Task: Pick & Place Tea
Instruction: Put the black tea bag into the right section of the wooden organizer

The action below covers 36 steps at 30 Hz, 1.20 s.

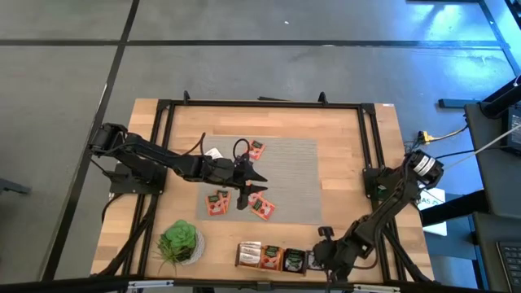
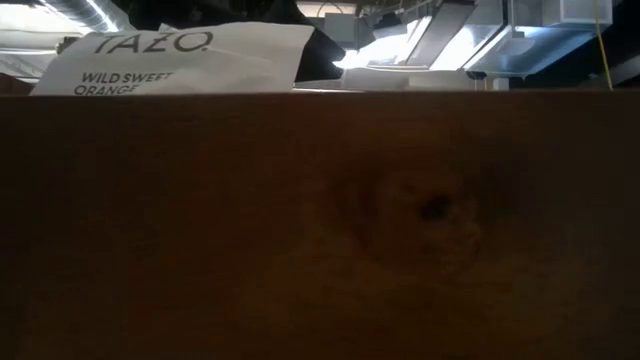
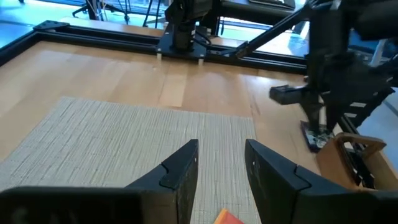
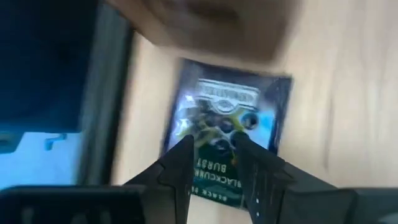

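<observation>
Fingers of the right gripper [image 4: 210, 152] straddle a black flat tea sachet [image 4: 227, 127] near the wooden table's [image 1: 350, 155] front edge, grasp uncertain, while the left gripper [image 1: 254, 182] hangs released over the grey woven mat [image 1: 293, 175].

Both arms on my rig are dark, near-black, built of jointed segments with rounded housings at each joint. The left arm [image 1: 155, 159] carries a thin black cable that loops above its wrist. Its gripper [image 1: 254, 185] ends in two matte black fingers [image 3: 180, 174], wedge-shaped, with angular stepped faces and flat inner sides. The right arm [image 1: 383, 207] has the same dark finish; near its base sits a round silver-and-black housing, with a yellow cable and a pale one running off toward the table edge. Its gripper [image 1: 319, 254] has fingers [image 4: 177, 165] of the same black angular form. I see pale, label-like markings on the right arm.
</observation>
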Available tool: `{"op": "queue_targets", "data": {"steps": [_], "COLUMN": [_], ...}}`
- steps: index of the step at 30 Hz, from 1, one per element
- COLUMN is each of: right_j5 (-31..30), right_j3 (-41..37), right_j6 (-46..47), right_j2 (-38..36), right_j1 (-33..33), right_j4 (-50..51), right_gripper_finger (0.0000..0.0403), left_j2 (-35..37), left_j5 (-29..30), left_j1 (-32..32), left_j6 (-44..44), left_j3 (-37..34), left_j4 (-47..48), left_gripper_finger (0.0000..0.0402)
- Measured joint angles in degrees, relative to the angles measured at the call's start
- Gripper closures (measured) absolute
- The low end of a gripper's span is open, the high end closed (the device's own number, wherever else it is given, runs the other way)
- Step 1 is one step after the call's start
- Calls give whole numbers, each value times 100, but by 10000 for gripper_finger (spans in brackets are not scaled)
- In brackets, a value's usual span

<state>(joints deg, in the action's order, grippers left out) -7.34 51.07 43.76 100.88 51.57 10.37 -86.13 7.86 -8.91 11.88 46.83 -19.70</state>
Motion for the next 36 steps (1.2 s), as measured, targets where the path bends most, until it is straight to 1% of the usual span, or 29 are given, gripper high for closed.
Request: {"op": "queue_targets", "data": {"steps": [7, 9, 12, 15, 20, 25, 27, 30, 33, 36], "right_j5": [-102, -346, -770, -1104, -1248, -1443, -1539, -1907, -2270, -2444], "right_j3": [-584, -640, -651, -657, -664, -671, -674, -688, -695, -704], "right_j6": [584, 605, 398, 169, 97, -70, -86, -85, -99, -274], "right_j2": [-59, -65, -63, -54, -54, -53, -47, -29, -20, -19], "right_j1": [-114, -218, -428, -668, -1107, -1396, -1476, -1557, -1650, -1764], "right_j4": [-117, -65, 68, 130, 257, 287, 289, 309, 307, 210], "right_gripper_finger": [281, 281, 281, 281, 281, 281, 281, 281, 281, 281], "left_j2": [-79, -185, -478, -900, -1704, -2314, -2536, -2849, -3016, -3045], "left_j5": [-4, -94, -319, -681, -1343, -2095, -2225, -2294, -2293, -2282], "left_j1": [0, 0, 25, 94, 213, 269, 267, 267, 269, 278], "left_j6": [0, 0, 37, 107, 106, -34, -52, -171, -325, -367], "left_j3": [0, 0, 2, 68, 620, 1209, 1401, 1657, 1806, 1838], "left_j4": [-352, -380, -558, -757, -772, -714, -614, -259, 92, 223], "left_gripper_finger": [274, 274, 274, 274, 274, 274, 274, 274, 274, 274]}}
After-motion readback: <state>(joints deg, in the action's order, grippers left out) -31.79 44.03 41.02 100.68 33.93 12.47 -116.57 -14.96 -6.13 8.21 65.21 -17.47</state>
